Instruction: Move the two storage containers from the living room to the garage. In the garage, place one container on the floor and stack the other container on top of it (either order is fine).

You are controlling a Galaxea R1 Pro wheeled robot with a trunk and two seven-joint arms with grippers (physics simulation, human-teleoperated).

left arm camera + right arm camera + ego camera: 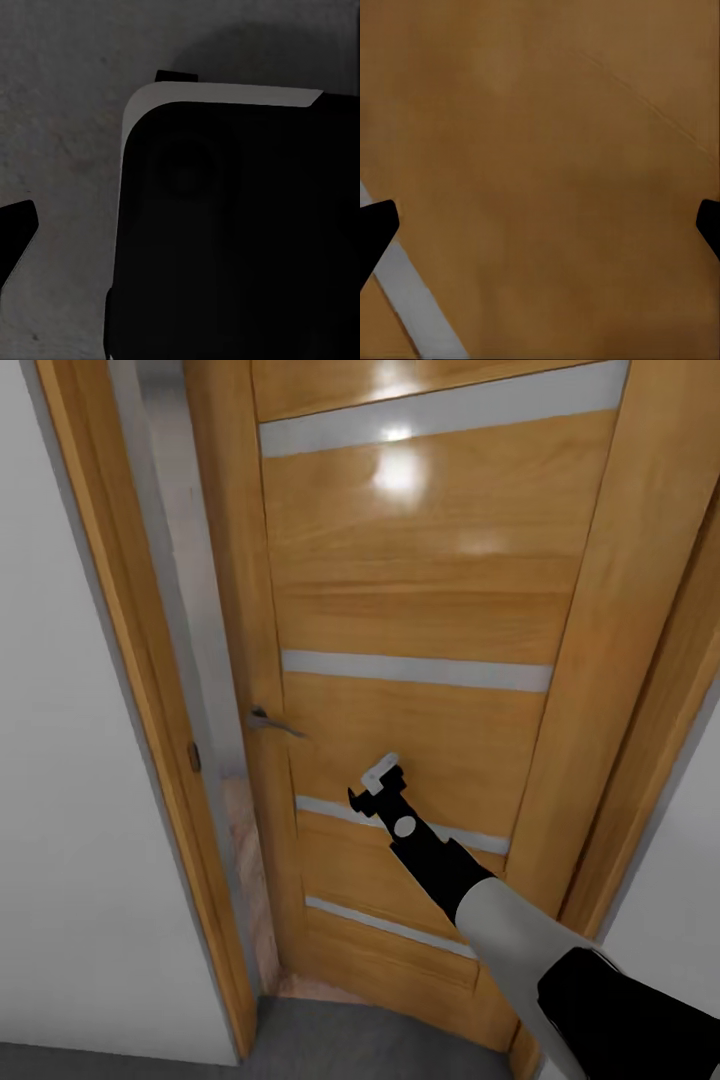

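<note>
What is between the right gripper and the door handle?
Only bare wood of the door, as the head view shows: the right gripper is raised before the door panel, and the metal handle sits apart from it, nearer the door's opening edge.

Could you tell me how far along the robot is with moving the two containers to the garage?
Nothing about the containers can be confirmed as done from these pictures. In hand is the wooden door: it stands slightly ajar, a gap along its handle side, and the right gripper reaches toward its panel, fingers open, carrying nothing. The left wrist view looks down at grey floor. Passing through, then the carrying and stacking, all seem left.
</note>
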